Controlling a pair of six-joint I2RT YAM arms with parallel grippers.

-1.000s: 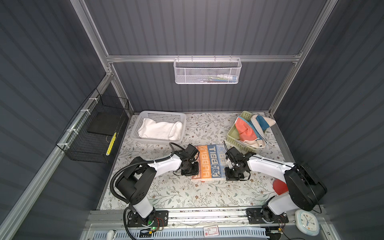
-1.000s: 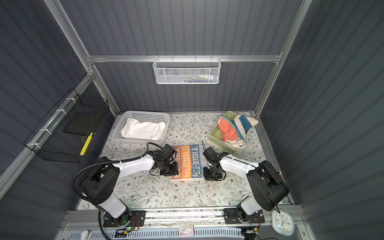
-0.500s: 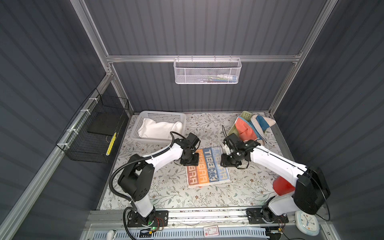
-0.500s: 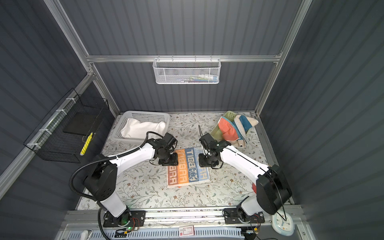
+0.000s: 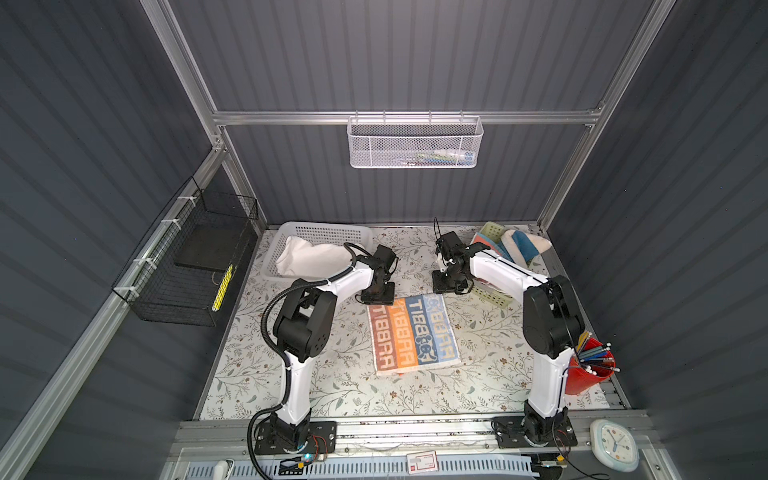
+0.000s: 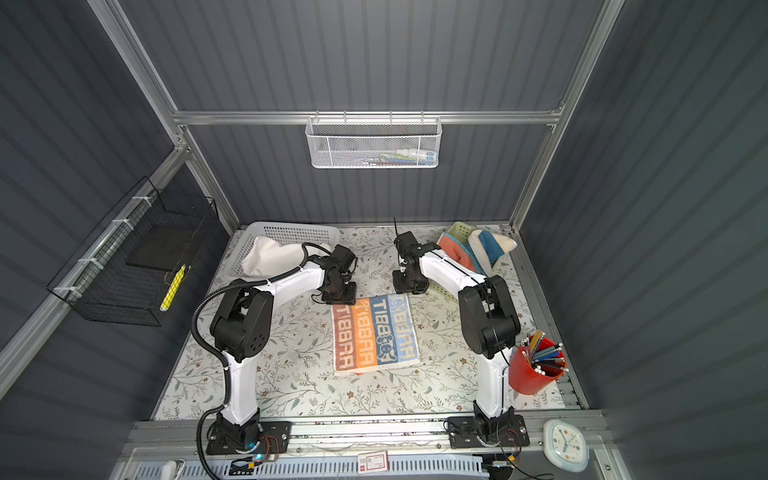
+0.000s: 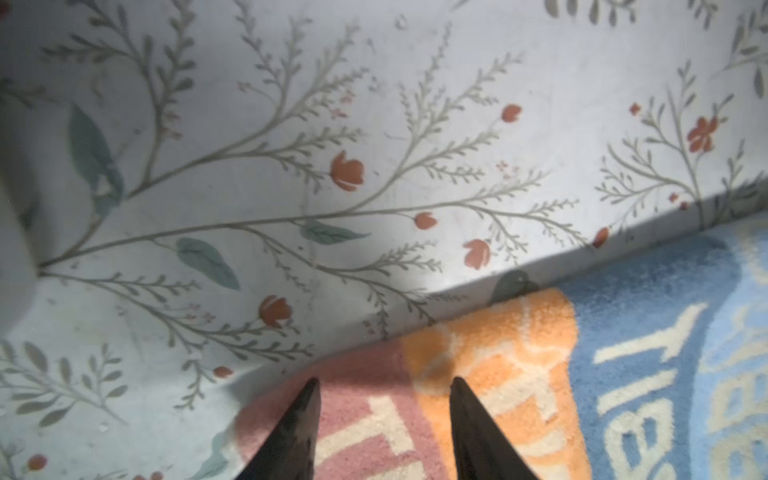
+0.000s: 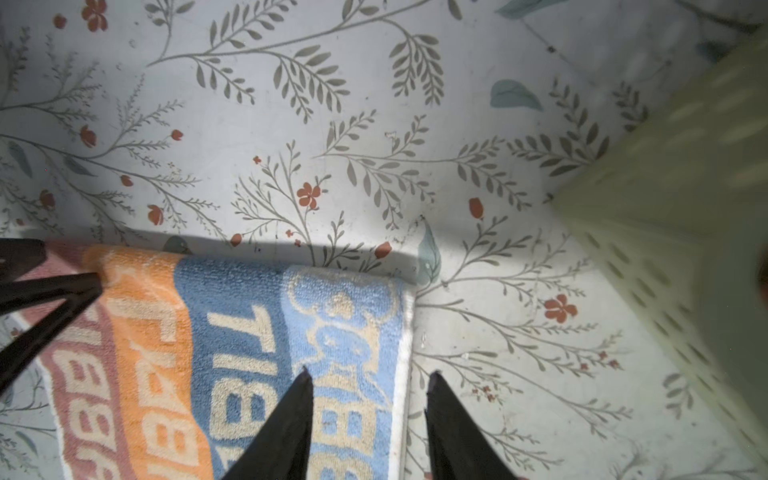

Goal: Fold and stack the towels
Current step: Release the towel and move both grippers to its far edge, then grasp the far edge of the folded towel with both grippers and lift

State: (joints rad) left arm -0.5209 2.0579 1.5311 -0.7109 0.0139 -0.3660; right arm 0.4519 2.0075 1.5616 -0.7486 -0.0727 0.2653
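Between my two hands, in both top views, sits the far edge of the orange-blue towel (image 5: 413, 334). My left hand (image 5: 377, 293) is low over one far corner. My right hand (image 5: 446, 286) is low over the other far corner. From my hands, the towel lies flat on the flowery surface (image 5: 332, 382) and runs back toward my arm bases. Past my left hand is a white basket (image 5: 324, 228) with the white towel (image 5: 309, 259) in it. Beside my right hand is a green basket (image 6: 459, 228). The coral towel (image 6: 453, 251) and the cream-and-blue towel (image 6: 490, 245) are heaped in it.

Under my left hand, in the left wrist view, I see the towel's pink and orange stripes. My two dark fingers (image 7: 297, 432) stand apart, with nothing pinched between them. The towel's edge is just ahead of the tips.

Under my right hand, in the right wrist view, my fingers (image 8: 286, 424) stand apart too and hold nothing. One is over the light blue stripe. The other is over bare surface, just past the towel's white side edge. The green basket is near on that side.
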